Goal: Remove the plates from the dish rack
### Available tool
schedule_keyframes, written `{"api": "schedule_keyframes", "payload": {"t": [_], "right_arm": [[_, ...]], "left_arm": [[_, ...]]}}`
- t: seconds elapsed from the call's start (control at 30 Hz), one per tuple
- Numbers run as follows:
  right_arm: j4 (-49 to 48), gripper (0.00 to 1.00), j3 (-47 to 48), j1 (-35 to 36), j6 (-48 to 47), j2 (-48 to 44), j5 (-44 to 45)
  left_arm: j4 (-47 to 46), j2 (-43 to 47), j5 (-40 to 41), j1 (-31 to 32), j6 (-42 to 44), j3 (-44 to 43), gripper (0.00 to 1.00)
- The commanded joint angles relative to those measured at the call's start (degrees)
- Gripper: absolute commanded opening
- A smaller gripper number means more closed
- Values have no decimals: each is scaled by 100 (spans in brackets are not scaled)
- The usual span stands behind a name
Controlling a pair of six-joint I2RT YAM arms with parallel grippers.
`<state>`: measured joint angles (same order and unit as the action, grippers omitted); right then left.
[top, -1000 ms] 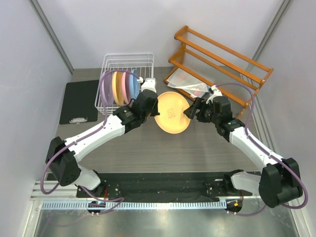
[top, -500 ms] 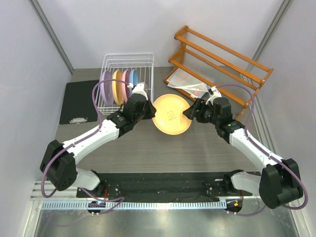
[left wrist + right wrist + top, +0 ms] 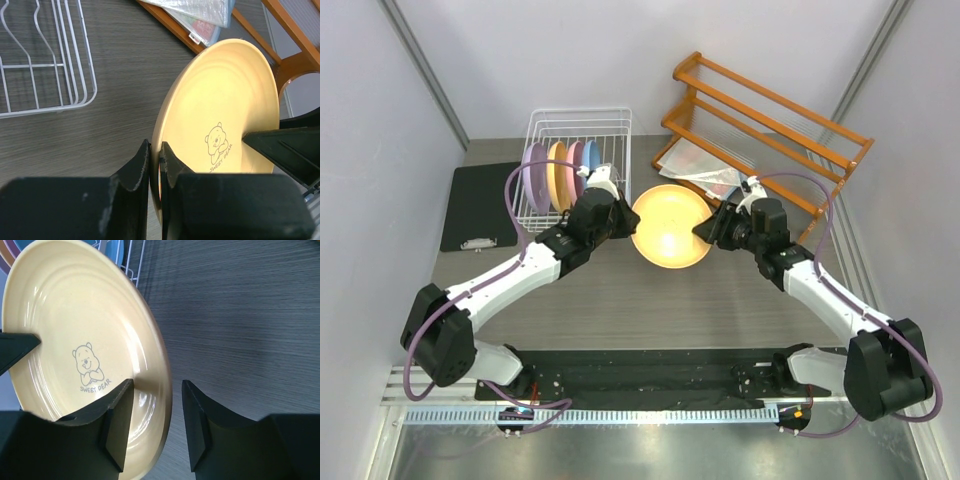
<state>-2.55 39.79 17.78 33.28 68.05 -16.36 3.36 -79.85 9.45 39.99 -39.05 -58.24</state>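
Orange plate (image 3: 671, 226): out of the rack and held in the air over the middle of the surface (image 3: 650, 300), towards its far edge. It is tilted, with the bear mark on its face turned up to the top camera.
Left fingers (image 3: 137, 167): clamped on the plate's rim, one on each face with no gap showing. We judge that this grip alone carries the plate.
Right fingers (image 3: 120, 415): parted and straddling the opposite rim, one finger over the printed face and the other beyond the edge. Neither is pressed home, so they hold nothing.
Reason for the hold: we judge this to be a handover. Rim grips on opposite sides would keep the two arms apart and leave the plate steady between them.
Dish rack (image 3: 578, 140): stands at the far edge near the far-left corner, just behind the left wrist.
Plates left in the rack: lilac plate (image 3: 533, 175), yellow plate (image 3: 558, 175), pink plate (image 3: 577, 163) and light blue plate (image 3: 593, 158). All four stand on edge between the tines, which keep them upright and apart.
Other items: black clipboard (image 3: 480, 205) by the left edge; orange wooden shelf (image 3: 770, 115) at the far-right corner, with a silvery packet (image 3: 705, 172) at its foot.
Stage: one plate is out and four are not yet unloaded. We see no plate laid down anywhere.
Next need: the right fingers must close on the rim before the left ones let go.
Risk: a thin, slick rim and a tilted plate. An early release would likely drop it.
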Motion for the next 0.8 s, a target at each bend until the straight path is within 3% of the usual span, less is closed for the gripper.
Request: {"api": "schedule_keyframes", "payload": {"t": [0.0,0.1,0.17,0.23,0.27,0.3,0.43,0.47,0.53,0.57,0.77], "right_arm": [[140,49,20,-38,-120,-371,247],[219,49,-6,-47,-128,-450,308],[219,42,-33,-47,-137,-477,326],[219,25,-33,-55,-155,-512,353],[219,10,-33,-55,-172,-512,353],[219,3,-24,-55,-164,-486,335],[369,1,20,-64,-173,-468,291],[404,1,46,-64,-181,-512,317],[553,1,81,-64,-216,-678,667],[754,1,142,-64,-260,-749,808],[1940,1,573,-91,-778,-890,1407]], "left_arm": [[-362,295,144,-44,-129,-3,0],[-362,321,206,-44,-129,5,0],[-353,339,215,-52,-121,6,0],[-239,348,267,-44,-95,23,0],[-213,356,259,-44,-86,14,0],[-195,357,250,-44,-77,-12,0],[-204,365,206,-44,-7,-29,0],[-178,365,223,-52,55,-47,27],[15,383,415,-52,90,-108,68],[94,392,504,-52,177,-118,99],[490,778,1530,-52,652,-126,99]]}}
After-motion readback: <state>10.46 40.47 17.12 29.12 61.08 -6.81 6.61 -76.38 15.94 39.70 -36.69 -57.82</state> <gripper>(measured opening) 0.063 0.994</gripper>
